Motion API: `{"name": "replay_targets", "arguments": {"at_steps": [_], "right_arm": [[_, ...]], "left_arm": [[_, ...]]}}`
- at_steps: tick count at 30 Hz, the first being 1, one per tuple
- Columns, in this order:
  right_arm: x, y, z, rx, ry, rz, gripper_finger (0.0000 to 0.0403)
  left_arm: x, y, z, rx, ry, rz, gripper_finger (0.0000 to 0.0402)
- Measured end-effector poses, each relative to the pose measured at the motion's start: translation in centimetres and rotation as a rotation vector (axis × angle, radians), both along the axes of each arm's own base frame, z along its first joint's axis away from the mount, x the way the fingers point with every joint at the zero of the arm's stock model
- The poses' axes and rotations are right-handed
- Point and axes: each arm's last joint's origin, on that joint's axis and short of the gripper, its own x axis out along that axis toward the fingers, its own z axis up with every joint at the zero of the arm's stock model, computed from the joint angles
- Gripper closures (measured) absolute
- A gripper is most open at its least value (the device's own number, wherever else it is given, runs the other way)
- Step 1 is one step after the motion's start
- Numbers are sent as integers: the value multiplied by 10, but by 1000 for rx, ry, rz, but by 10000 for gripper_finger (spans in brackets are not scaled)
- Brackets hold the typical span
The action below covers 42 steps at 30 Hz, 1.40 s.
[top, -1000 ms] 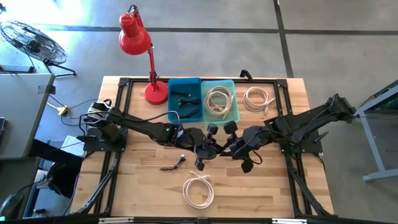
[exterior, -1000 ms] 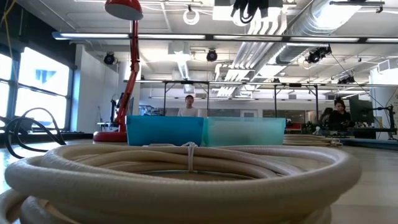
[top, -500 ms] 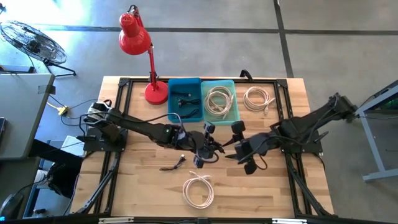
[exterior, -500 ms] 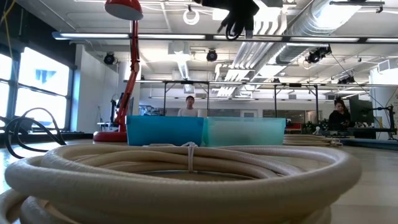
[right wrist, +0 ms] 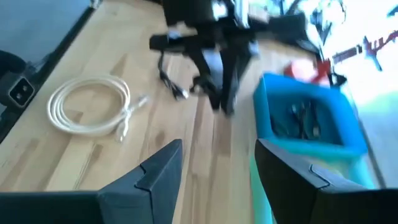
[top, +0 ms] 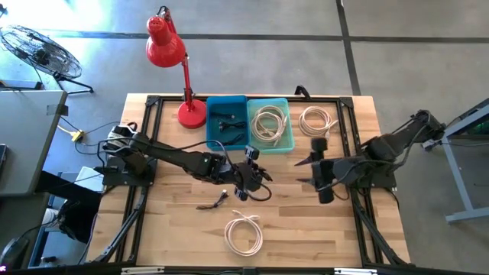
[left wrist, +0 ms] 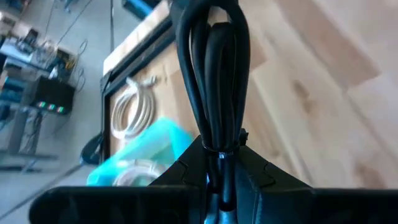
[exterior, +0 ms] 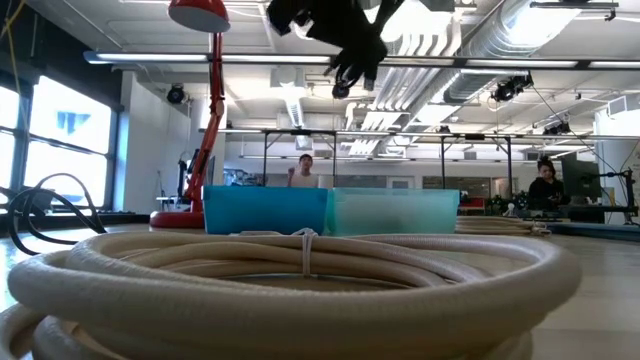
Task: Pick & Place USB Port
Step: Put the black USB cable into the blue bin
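A black USB cable, folded into a bundle (left wrist: 214,68), is held by my left gripper (top: 246,177) over the middle of the table, in front of the bins. The low view shows gripper and bundle (exterior: 345,45) high above the tabletop. My right gripper (top: 300,173) stands open to the right of it, pointing at it, with nothing between its fingers (right wrist: 163,171). A blue bin (top: 228,122) with dark cables and a teal bin (top: 269,122) with a white cable stand side by side at the far edge. My left gripper pinches the black bundle between its two fingers at one end (left wrist: 219,163), where the strands are bound together. The strands run on lengthwise past the fingertips. The bundle is lifted clear of the table.
A white cable coil (top: 244,233) lies near the front edge and fills the low view's foreground. Another white coil (top: 317,121) lies right of the teal bin. A small dark cable (top: 214,202) lies left of centre. A red desk lamp (top: 183,107) stands at the far left.
My right gripper has drawn back toward the table's right edge, away from my left gripper and the black bundle. The bundle has stayed in my left gripper and, in the low view, has come lower.
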Motion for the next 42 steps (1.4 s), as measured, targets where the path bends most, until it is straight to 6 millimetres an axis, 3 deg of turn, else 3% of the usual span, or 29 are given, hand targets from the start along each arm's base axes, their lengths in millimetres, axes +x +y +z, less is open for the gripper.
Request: {"name": "replay_targets", "arguments": {"at_steps": [9, 16, 31, 42], "right_arm": [[-43, -24, -4, 95, 179, -171, 208], [-60, -33, -7, 128, 244, -273, 208], [-67, -38, -8, 147, 255, -352, 208], [-69, -40, -9, 107, 259, -374, 208]], "left_arm": [[-20, 11, -1, 138, 127, 193, 366], [-41, 36, -1, 194, 275, 332, 366], [-41, 140, -12, 60, 352, 464, 366], [-46, 178, -48, -48, 289, 450, 366]]}}
